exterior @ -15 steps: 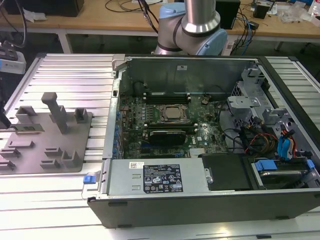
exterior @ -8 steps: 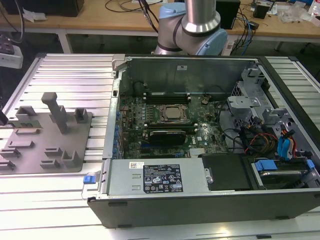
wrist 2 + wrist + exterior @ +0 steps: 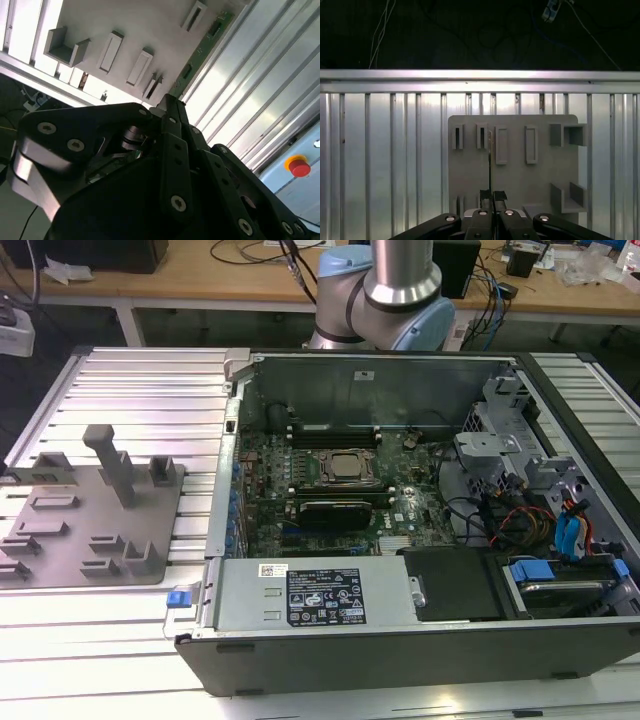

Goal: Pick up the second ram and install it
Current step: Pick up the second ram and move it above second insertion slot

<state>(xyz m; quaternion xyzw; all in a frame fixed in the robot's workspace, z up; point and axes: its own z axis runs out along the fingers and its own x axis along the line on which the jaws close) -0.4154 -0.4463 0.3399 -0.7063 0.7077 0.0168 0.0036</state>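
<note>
In both wrist views my gripper is shut on the second ram, a thin green stick that juts out past the fingertips. The first wrist view shows the ram edge-on as a thin dark line. In the second wrist view the ram appears as a long green strip with dark chips. Gripper and ram hang low over the grey holder plate. The exterior view has the same plate on its left, beside the open computer case with its motherboard.
Ribbed aluminium table slats surround the plate. Several grey holder blocks stand on it. Inside the case are the processor socket, long black slots, cables and a drive bay. A red stop button sits off the table.
</note>
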